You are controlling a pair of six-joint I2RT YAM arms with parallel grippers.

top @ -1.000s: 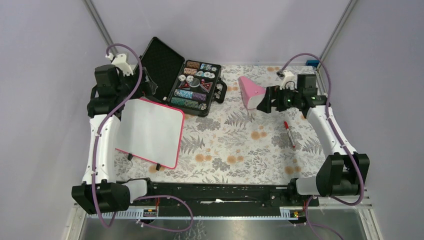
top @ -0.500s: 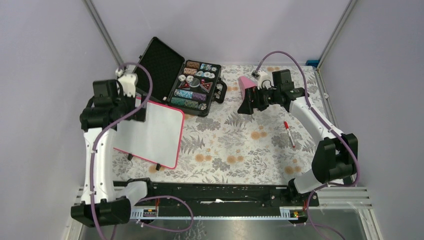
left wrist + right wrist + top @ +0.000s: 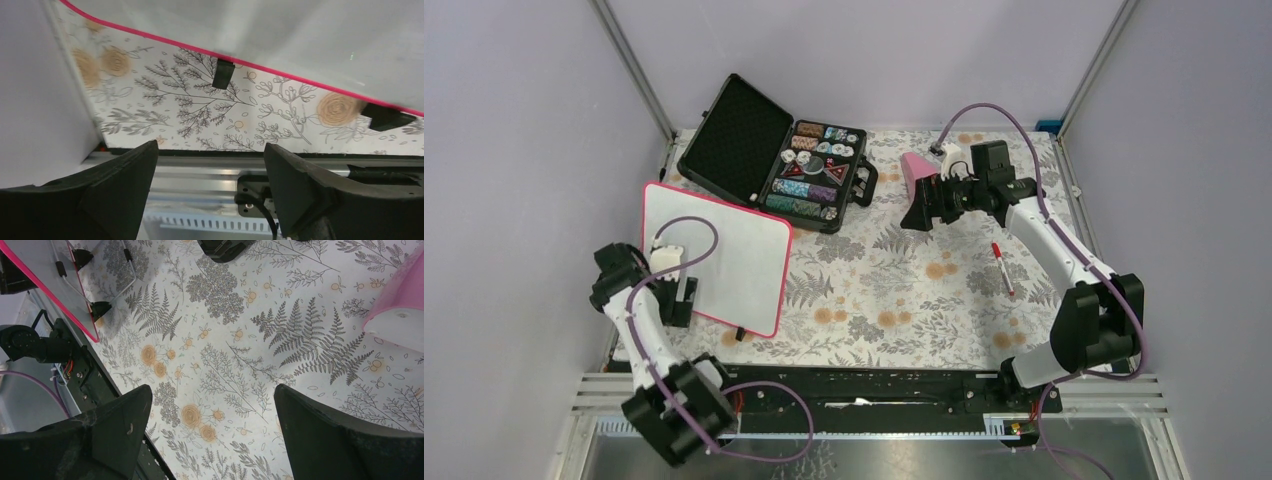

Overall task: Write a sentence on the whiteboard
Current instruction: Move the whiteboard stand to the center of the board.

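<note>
Your left claw point(image 3: 210, 160) is spread wide with nothing between its fingers. It hangs low at the near-left edge of the whiteboard point(image 3: 724, 250), looking under the pink rim at two of the black feet. Your right claw point(image 3: 210, 405) is just as wide and just as empty, held above the flowered bench point(image 3: 894, 290) right beside the pink wedge point(image 3: 915, 170) at the far side.

The board stands tilted on its wire legs on the left half of the bench, its far corner close to the open black case point(image 3: 744, 135). Its face looks blank from above, so as far as you can see no part of the sentence is on it. The red marker point(image 3: 1002, 265) lies on the bench right of centre, well apart from the board and untouched by either claw. You have essentially the whole job left: pick up the marker, bring it to the board, write.

Against a second ago, your left arm has folded back from the far-left corner of the board to the near edge, uncovering that corner. Your right claw has slid left, closer to the wedge. Board and marker have not shifted.
</note>
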